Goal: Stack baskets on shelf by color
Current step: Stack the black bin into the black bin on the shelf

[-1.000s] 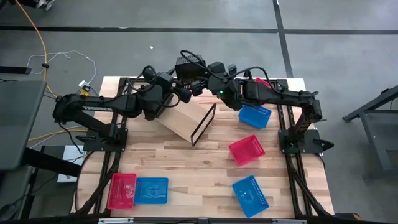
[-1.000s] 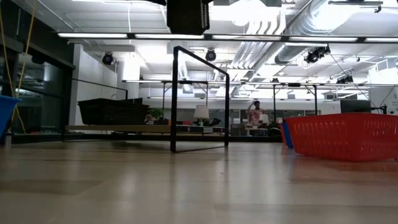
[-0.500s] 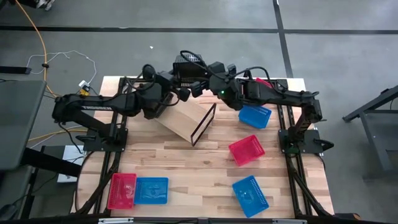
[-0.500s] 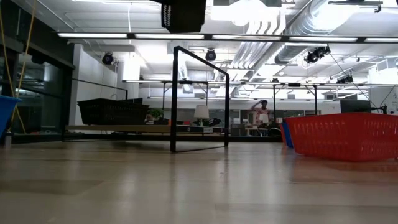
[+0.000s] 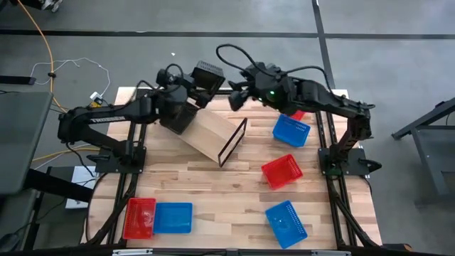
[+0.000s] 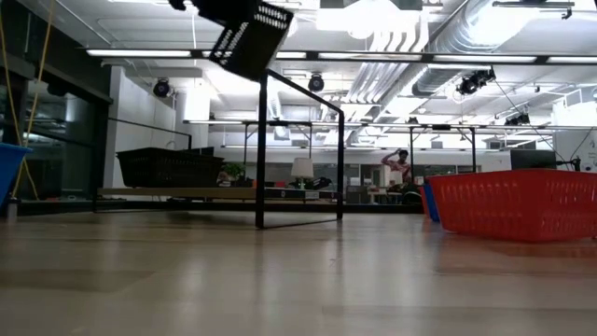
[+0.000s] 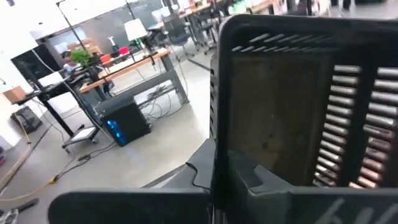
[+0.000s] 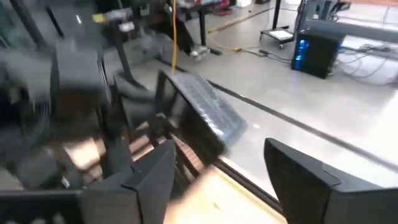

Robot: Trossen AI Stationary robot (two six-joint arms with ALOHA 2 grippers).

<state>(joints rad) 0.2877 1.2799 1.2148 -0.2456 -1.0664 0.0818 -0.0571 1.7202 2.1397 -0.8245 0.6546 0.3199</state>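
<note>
A black basket hangs high over the table's far edge, with my left gripper shut on it; in the low view the basket is tilted. My right gripper stands open just to its right, nothing between its fingers. The light-wood shelf lies slantwise below them, its black frame at the near right end. In the low view another black basket sits on a light board left of the frame. My left gripper holds the black basket by one side wall; one finger seems to be inside the basket and the other outside. It comes at the basket from the table's left. The basket is lifted clear and tilted above the shelf.
A blue basket and a red basket lie right of the shelf, and another blue basket lies near the front right. A red basket and a blue basket sit side by side at the front left.
My left gripper has shut on the black basket, and my right gripper has opened, let go of it and risen slightly. The basket has stayed in the air over the far edge, shifted slightly left, and now hangs tilted.
</note>
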